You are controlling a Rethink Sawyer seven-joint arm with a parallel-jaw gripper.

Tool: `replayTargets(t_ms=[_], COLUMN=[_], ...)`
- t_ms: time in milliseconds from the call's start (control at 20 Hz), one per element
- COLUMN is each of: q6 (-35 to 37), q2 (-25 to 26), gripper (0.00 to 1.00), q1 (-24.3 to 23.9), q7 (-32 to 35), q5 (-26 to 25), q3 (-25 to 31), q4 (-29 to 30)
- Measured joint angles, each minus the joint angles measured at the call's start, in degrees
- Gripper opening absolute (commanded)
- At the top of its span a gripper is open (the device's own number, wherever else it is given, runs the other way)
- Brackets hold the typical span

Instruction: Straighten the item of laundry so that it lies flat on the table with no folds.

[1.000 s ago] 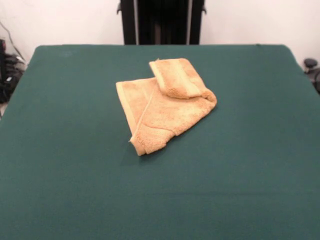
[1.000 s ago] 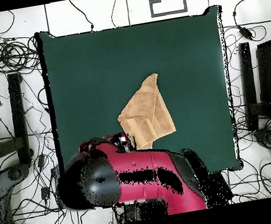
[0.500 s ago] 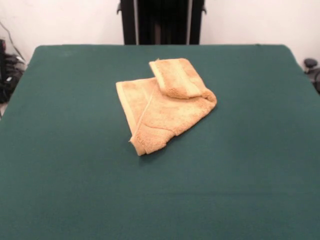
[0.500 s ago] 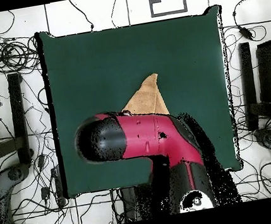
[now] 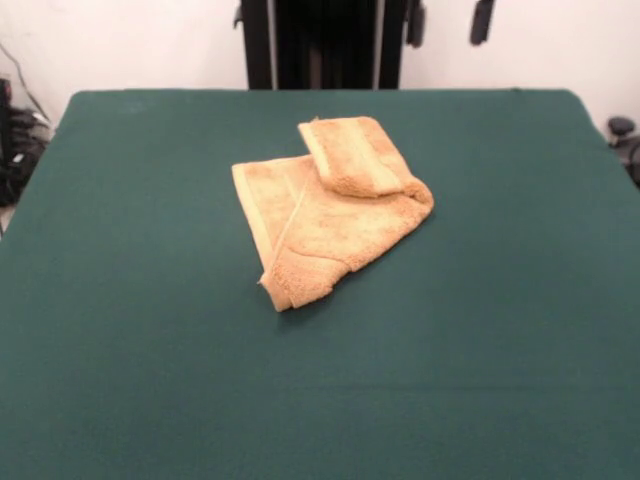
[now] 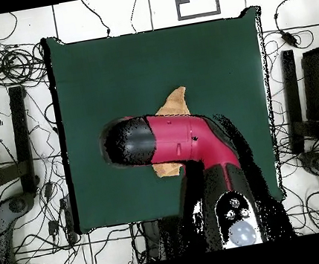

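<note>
The item of laundry [image 5: 330,215], a tan-orange towel, lies crumpled near the middle of the green table [image 5: 150,350]. Its far end is folded back over itself, and a near corner is doubled under. Two dark tips of my gripper [image 5: 449,22] hang at the top edge of the front view, beyond the towel. They stand apart with nothing between them, so the gripper is open. In the overhead view the red and black arm [image 6: 179,141] covers most of the towel [image 6: 175,104]. Only a pointed corner and a small edge show on the table [image 6: 92,74].
Tangled cables [image 6: 1,66] and black stands [image 6: 21,131] surround the table on the floor in the overhead view. Dark equipment [image 5: 15,140] sits off the table's left edge in the front view.
The arm has swung across over the towel in the overhead view. Its gripper tips have come into the top edge of the front view. The towel has not moved.
</note>
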Motion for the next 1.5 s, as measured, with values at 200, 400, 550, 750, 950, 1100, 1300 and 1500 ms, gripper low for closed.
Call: replayTargets(t_ms=[200, 400, 550, 750, 950, 1100, 1300, 1500], q6=[-3.58, -9.29, -13.88, -18.73, -20.75, -21.97, -22.07, -22.08], q2=[1.77, 3.63, 5.14, 7.06, 8.24, 9.03, 9.06, 9.06], gripper=[1.0, 1.0, 1.0, 1.0, 1.0, 1.0, 1.0, 1.0], q1=[-2.91, -6.3, -8.91, -11.34, -11.64, -11.57, -11.06, -10.17], q7=[0.0, 0.0, 0.0, 0.0, 0.0, 0.0, 0.0, 0.0], q5=[-0.07, -0.2, -0.43, -1.0, -1.89, -2.71, -2.84, -2.84], q3=[0.44, 1.33, 2.1, 3.46, 3.63, 3.65, 3.65, 3.64], q4=[0.01, 0.23, 0.71, 1.67, 2.54, 3.42, 4.34, 4.72])
